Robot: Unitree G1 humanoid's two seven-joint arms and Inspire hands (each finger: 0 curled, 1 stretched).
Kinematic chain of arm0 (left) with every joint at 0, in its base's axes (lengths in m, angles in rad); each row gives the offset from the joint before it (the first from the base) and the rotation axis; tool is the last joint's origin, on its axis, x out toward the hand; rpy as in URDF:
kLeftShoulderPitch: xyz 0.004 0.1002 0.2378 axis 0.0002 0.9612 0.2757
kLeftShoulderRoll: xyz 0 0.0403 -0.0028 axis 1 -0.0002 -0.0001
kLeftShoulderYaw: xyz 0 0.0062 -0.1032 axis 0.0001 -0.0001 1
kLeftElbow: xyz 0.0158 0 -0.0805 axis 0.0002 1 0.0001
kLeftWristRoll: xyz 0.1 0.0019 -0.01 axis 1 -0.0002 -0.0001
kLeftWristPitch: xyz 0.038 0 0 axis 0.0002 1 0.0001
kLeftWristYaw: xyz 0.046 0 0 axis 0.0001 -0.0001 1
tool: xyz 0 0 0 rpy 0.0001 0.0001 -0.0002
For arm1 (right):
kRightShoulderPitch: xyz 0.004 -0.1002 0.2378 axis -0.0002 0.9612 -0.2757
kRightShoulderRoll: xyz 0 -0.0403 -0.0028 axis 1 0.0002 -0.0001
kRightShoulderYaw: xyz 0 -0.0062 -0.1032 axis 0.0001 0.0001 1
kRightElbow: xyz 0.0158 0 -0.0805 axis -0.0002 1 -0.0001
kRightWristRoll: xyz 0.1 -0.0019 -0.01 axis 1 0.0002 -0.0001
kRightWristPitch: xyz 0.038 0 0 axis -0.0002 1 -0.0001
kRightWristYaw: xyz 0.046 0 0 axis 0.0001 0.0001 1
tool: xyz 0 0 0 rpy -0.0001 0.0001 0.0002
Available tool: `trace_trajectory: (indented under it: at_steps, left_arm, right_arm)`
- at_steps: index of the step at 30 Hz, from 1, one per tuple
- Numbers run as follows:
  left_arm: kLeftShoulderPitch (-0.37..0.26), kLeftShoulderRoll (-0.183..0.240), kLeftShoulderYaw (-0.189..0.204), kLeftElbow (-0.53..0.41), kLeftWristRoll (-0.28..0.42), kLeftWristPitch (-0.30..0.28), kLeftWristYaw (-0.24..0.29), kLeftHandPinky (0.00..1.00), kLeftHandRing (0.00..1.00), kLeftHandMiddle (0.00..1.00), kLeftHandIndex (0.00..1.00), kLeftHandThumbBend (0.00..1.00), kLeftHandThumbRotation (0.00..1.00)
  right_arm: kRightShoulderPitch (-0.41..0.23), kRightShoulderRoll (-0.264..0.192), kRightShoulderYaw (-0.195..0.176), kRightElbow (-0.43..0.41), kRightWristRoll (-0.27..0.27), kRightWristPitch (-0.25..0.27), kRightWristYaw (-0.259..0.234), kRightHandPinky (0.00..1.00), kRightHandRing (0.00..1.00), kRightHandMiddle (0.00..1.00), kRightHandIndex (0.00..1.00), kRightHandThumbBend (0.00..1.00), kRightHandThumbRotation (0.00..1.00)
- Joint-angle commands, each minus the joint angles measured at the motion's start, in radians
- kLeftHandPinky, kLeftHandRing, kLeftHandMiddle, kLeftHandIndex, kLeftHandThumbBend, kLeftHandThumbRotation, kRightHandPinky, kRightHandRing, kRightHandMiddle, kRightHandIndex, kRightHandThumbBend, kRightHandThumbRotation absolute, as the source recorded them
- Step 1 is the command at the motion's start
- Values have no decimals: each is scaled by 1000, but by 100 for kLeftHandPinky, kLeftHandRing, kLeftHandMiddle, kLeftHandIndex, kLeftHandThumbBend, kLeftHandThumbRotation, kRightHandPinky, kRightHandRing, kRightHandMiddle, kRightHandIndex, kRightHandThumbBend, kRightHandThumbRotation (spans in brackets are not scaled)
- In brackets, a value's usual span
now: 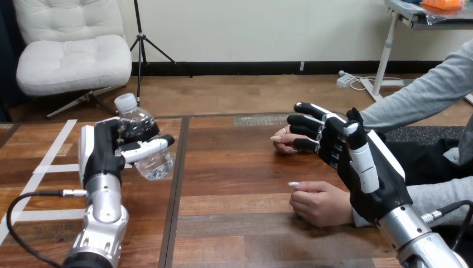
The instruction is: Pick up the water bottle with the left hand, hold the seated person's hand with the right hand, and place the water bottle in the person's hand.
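A clear plastic water bottle (151, 163) with a white cap leans left in my left hand (104, 152) over the table's left half. The fingers and thumb are curled round its middle. My right hand (372, 180) reaches across the right half, its fingers fairly straight and lying over the person's far hand (283, 141). That hand's fingertips stick out past mine, and my thumb stands up clear of it. I cannot tell whether the two hands touch. The person's near hand (319, 202) rests loosely closed on the table beside my right palm.
The wooden table (234, 167) has a dark seam running front to back just right of the bottle. White tape strips (44, 167) mark its left part. A black cable (22, 201) loops by my left forearm. The person's grey-sleeved arms come in from the right.
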Motion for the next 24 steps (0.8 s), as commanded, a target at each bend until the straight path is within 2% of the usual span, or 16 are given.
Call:
trace_trajectory:
  at_steps: [1,6,17,22,24]
  left_arm:
    - [-28,-10,-6,-115,10,-2,-11,28,34,38,40,79,0]
    - [-15,-13,-12,-142,13,-23,-33,28,35,39,39,77,0]
    - [5,-23,-21,-192,19,-21,-59,29,36,40,38,78,0]
    - [11,-28,-23,-206,20,-22,-73,30,37,41,38,78,0]
    - [14,-31,-24,-214,19,-18,-78,30,38,41,38,78,0]
  right_arm:
    - [-81,-10,-7,17,-1,-39,-5,82,85,83,85,95,100]
    - [-88,-10,-9,38,-11,-57,-10,81,85,82,84,93,100]
    - [-92,-21,-6,58,-44,-80,-18,80,84,82,84,91,100]
    - [-95,-29,-4,64,-72,-93,-30,82,85,83,84,94,100]
    - [-97,-34,-3,73,-96,-114,-41,82,85,83,84,96,100]
